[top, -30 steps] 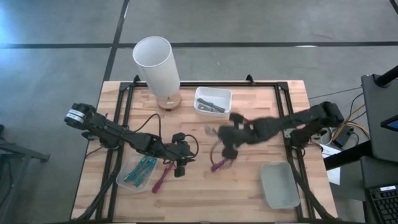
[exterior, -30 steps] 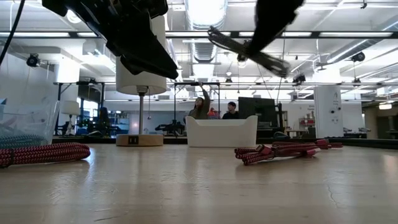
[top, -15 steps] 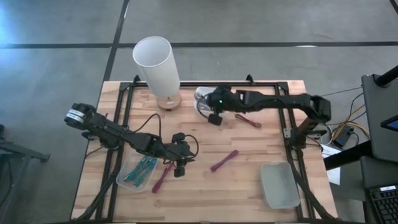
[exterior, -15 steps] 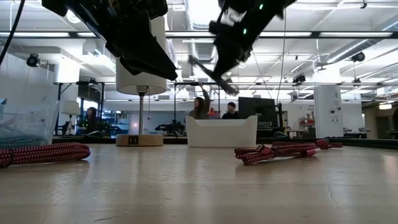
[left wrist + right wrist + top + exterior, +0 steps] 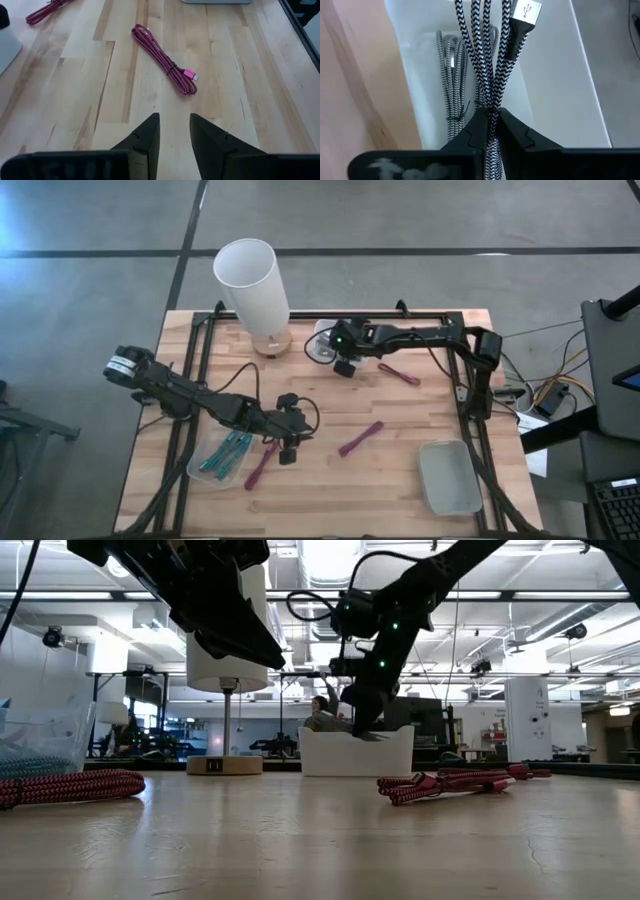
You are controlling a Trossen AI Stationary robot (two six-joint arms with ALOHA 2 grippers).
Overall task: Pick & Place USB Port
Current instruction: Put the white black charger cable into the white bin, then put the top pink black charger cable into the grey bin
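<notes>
- Over the white bin (image 5: 322,352) at the table's far edge, right gripper (image 5: 491,116) pinches a black-and-white USB cable (image 5: 487,55); one like it already lies inside.
- Pink cables (image 5: 360,438) left on the wood.
- Left gripper (image 5: 173,131), fingers narrowly apart, empty, waits near the clear tray (image 5: 205,470).

The wooden table (image 5: 400,470) stands on a grey floor (image 5: 420,215) with dark lines. Behind it is a big room with bright ceiling lights (image 5: 325,555) and a white pillar (image 5: 522,720).
</notes>
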